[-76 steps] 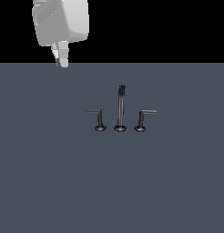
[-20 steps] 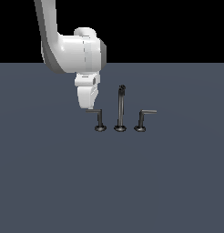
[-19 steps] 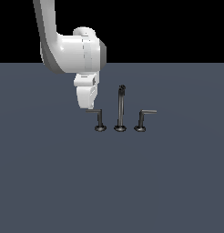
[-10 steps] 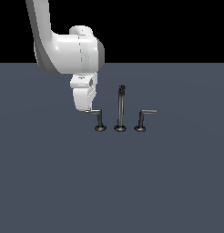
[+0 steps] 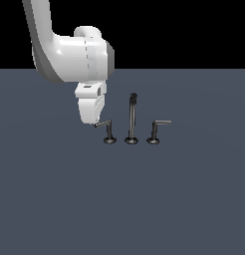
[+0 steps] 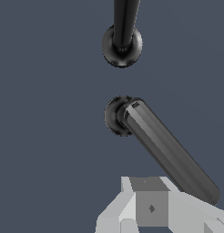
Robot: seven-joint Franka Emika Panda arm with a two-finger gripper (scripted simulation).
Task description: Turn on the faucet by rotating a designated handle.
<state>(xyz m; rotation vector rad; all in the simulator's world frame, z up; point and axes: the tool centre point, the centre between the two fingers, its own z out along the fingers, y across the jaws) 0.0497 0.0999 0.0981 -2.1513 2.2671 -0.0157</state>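
Note:
The faucet is a small dark three-piece set with a tall spout post (image 5: 131, 115) in the middle. The handle (image 5: 104, 123) is the lever on the exterior view's left. Its thin arm slants down from its post and round base (image 5: 110, 140) toward my gripper (image 5: 93, 123). The gripper's tip rests at the free end of that arm. In the wrist view the handle (image 6: 168, 152) runs diagonally from its base (image 6: 114, 116) to my gripper (image 6: 151, 207), whose fingers sit together with no gap, beside the arm's end and not around it.
The mirrored lever (image 5: 157, 127) stands on the exterior view's right of the spout, its arm pointing right. The spout's base (image 6: 122, 46) shows beyond the handle in the wrist view. All stand on a flat dark grey-blue surface (image 5: 122, 199).
The arm came down from the upper left to the handle. Over the last second the gripper shifted to the exterior view's left, and the handle's arm, level at first, now slants.

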